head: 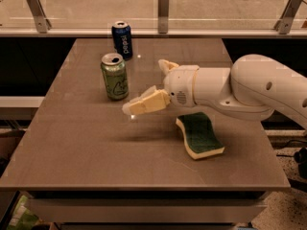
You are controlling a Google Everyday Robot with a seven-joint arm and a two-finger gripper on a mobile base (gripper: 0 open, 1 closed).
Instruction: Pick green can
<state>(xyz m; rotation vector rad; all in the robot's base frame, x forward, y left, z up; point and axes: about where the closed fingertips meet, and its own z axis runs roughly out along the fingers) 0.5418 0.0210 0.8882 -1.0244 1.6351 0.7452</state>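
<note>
The green can [115, 77] stands upright on the brown table [72, 143], left of centre, with its silver top and pull-tab opening showing. My gripper [144, 86] reaches in from the right on a white arm and hovers just above the table, right of the can. It is open and empty. The near finger [144, 102] points at the can's lower right side with a small gap left. The far finger [166, 65] sits behind and to the right.
A dark blue can [122, 40] stands behind the green can near the table's far edge. A green-topped yellow sponge [199, 134] lies under my arm at the right. A glass railing with metal posts [163, 11] runs behind the table.
</note>
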